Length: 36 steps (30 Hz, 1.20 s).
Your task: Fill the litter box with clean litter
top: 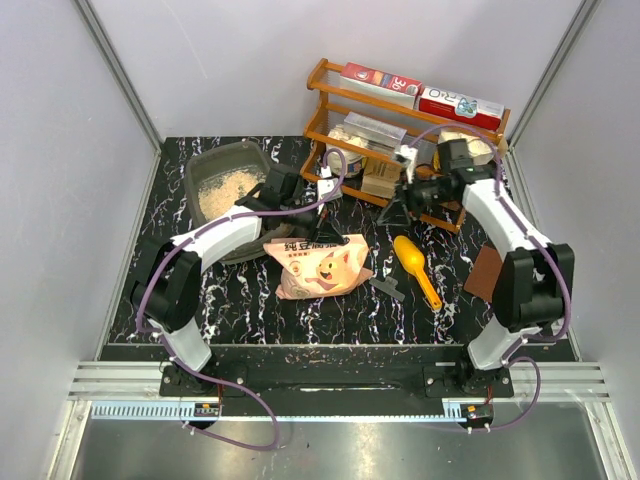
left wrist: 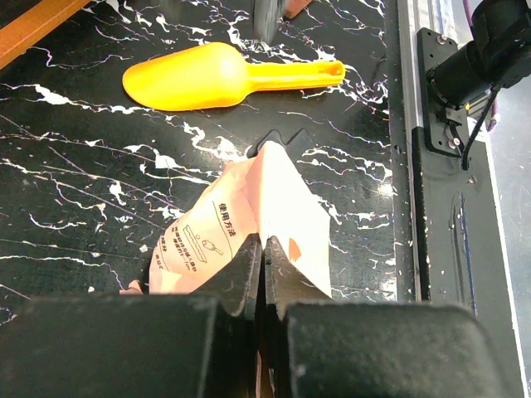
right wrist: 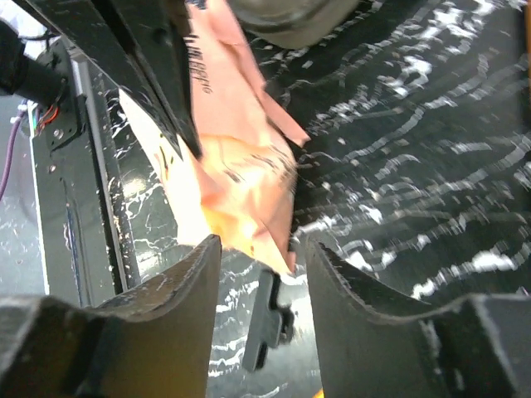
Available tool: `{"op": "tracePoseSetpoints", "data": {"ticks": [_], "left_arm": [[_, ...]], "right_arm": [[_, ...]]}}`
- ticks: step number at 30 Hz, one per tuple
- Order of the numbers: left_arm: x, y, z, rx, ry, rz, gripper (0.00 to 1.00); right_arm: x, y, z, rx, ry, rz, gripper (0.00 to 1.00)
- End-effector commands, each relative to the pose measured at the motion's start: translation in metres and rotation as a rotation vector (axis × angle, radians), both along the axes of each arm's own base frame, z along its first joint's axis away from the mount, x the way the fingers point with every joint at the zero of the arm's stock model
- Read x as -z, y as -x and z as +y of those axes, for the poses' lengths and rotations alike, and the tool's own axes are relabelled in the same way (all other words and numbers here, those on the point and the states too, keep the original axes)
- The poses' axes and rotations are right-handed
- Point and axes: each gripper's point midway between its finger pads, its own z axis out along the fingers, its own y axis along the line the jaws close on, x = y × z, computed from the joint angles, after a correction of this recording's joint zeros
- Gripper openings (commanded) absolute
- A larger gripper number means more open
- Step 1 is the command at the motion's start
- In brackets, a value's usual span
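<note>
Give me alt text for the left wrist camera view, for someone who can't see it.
The left gripper pinches an edge of the pink-orange litter bag. Beyond it, a yellow scoop lies on the black marbled table.

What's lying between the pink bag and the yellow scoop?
A small dark grey piece, maybe a clip, lies between the bag and the scoop; the top view shows it.

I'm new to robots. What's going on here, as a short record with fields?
litter box: far left of table, some litter inside
bag: beside litter box, top pinched by left gripper
left gripper: shut on bag
right gripper: open, near bag
scoop: on table right of bag, untouched
</note>
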Motion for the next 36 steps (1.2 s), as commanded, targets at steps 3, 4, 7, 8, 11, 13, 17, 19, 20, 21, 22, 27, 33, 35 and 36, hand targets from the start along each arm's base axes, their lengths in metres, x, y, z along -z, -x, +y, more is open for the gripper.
{"op": "tracePoseSetpoints", "data": {"ticks": [3,4,7,8,11,13,17,19,20,21,22,27,33,35,36], "left_arm": [[-0.025,-0.001,-0.006,0.017,0.053,-0.038,0.00],[-0.026,0.000,-0.006,0.016,0.052,-0.036,0.00],[-0.027,0.001,-0.004,0.009,0.050,-0.022,0.00],[-0.027,0.003,-0.004,0.011,0.047,-0.018,0.00],[-0.026,0.007,0.000,0.010,0.033,-0.007,0.00],[-0.027,0.009,0.003,0.008,0.028,-0.011,0.00],[-0.025,0.011,0.010,-0.007,0.020,-0.010,0.00],[-0.025,0.012,0.011,-0.014,0.016,-0.011,0.00],[-0.024,0.012,0.012,-0.016,0.014,-0.010,0.00],[-0.023,0.011,0.013,-0.020,0.011,-0.008,0.00],[-0.023,0.012,0.014,-0.020,0.010,-0.007,0.00],[-0.020,0.011,0.014,-0.025,0.002,-0.004,0.00],[-0.018,0.010,0.014,-0.031,-0.005,-0.003,0.00],[-0.018,0.010,0.015,-0.032,-0.006,-0.003,0.00],[-0.018,0.010,0.015,-0.030,-0.006,-0.004,0.00]], "right_arm": [[0.014,0.037,-0.036,0.049,0.106,0.178,0.52],[0.023,0.042,-0.039,0.044,0.130,0.208,0.51],[0.060,0.054,-0.053,0.062,0.237,0.316,0.50],[0.067,0.058,-0.056,0.056,0.260,0.334,0.50],[0.095,0.069,-0.067,0.039,0.341,0.382,0.52],[0.115,0.075,-0.076,0.054,0.406,0.434,0.52],[0.131,0.080,-0.081,0.036,0.442,0.475,0.52],[0.137,0.078,-0.083,0.042,0.454,0.480,0.51],[0.139,0.077,-0.083,0.041,0.456,0.481,0.51],[0.142,0.075,-0.082,0.041,0.460,0.490,0.51],[0.144,0.074,-0.082,0.041,0.459,0.497,0.51],[0.153,0.070,-0.076,0.019,0.457,0.509,0.48],[0.160,0.070,-0.064,-0.025,0.455,0.513,0.41],[0.162,0.070,-0.062,-0.034,0.457,0.519,0.37],[0.164,0.072,-0.060,-0.039,0.454,0.529,0.36]]}}
